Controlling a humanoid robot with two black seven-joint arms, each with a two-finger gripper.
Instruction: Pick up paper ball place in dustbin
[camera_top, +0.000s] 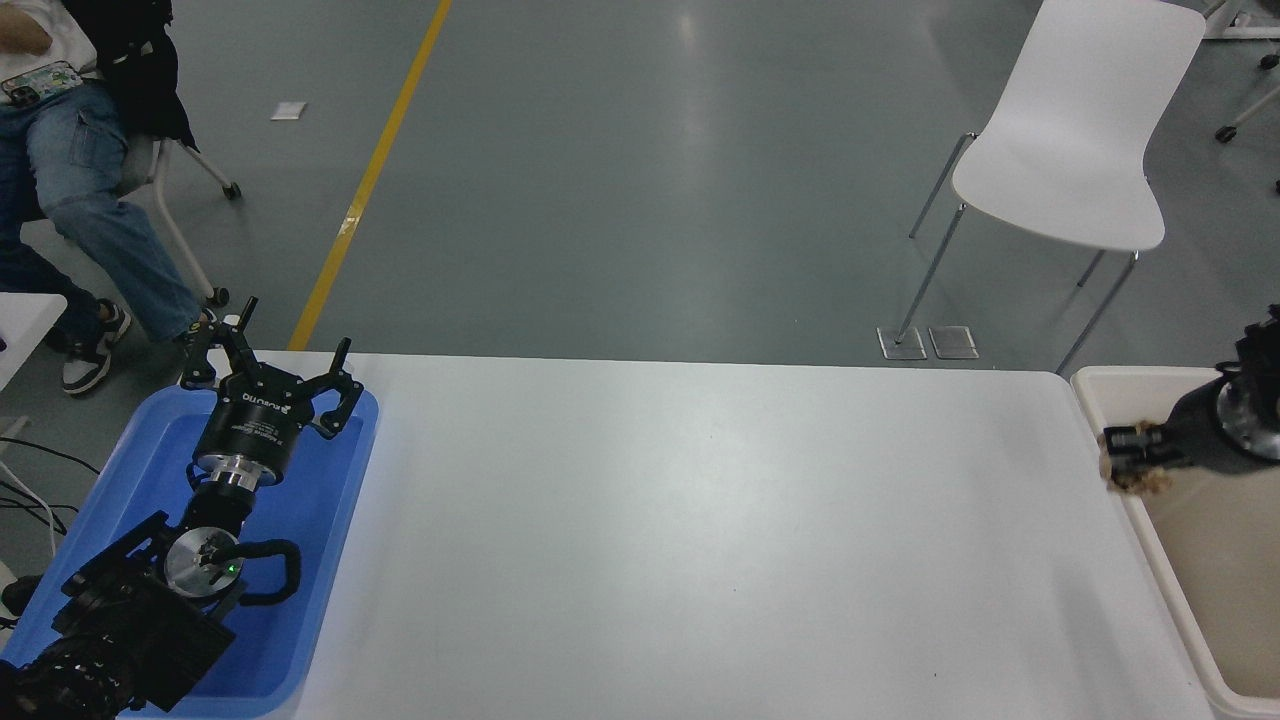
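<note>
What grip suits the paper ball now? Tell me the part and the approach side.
Keep the pinch it already has: the right gripper is shut across the upper middle of the paper ball, reaching down from above. The wad is lumpy with no handle, so squeezing across its bulk seems safest. It hangs at the dustbin rim. The left gripper is parked over the blue tray.

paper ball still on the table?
No: the right pincer holds the paper ball in the air at the dustbin rim, off the table.
</note>
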